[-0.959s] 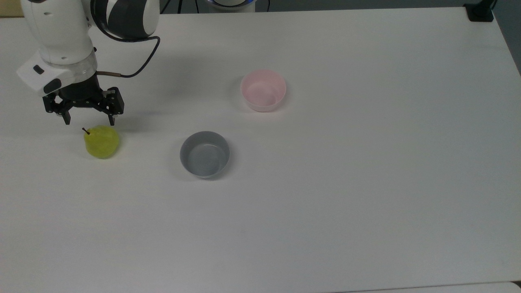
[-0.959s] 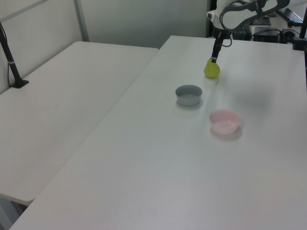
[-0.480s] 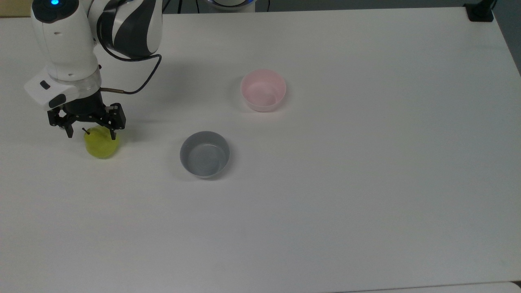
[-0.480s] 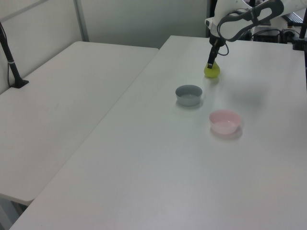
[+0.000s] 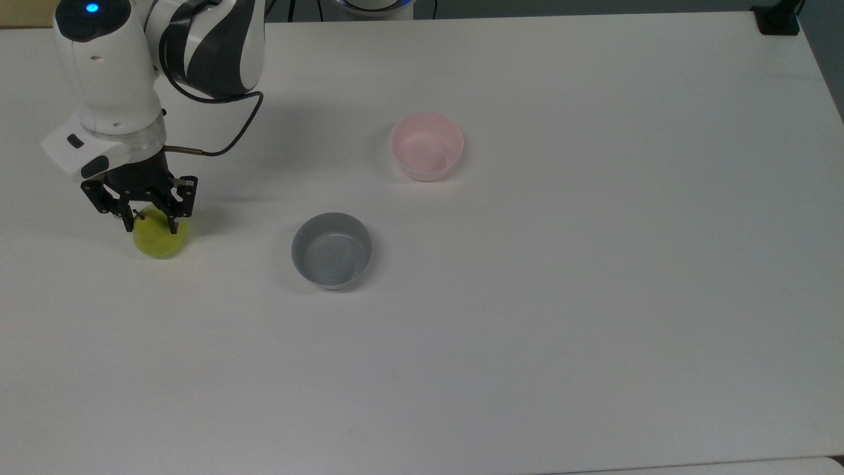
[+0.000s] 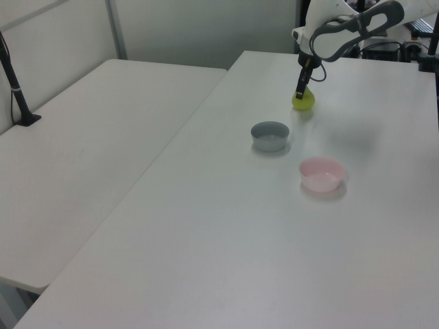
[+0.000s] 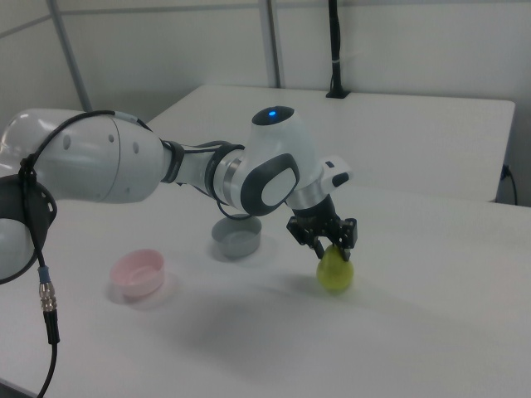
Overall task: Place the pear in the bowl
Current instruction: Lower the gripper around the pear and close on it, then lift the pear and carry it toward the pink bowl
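White counter, fingers [image 5: 151, 221] closing round the pear's [image 5: 160, 239] top: lift straight, skip the grey bowl [image 5: 331, 250], reach the pink bowl [image 5: 426, 146].

The black two-finger gripper [image 5: 150, 222] hides the top of the small glossy yellow-green pear [image 5: 159, 241]; finger contact is unclear

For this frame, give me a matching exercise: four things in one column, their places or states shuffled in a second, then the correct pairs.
Things:
1. small glossy yellow-green pear
2. round pale pink bowl
3. round grey bowl
4. black two-finger tool

Places or states:
A. empty, nearest the top view's lower edge of the three table items
B. fingers astride the fruit's top
C. empty, farthest toward the top view's right
D. on the white table, under the arm

Pairs: 1-D, 2-C, 3-A, 4-B
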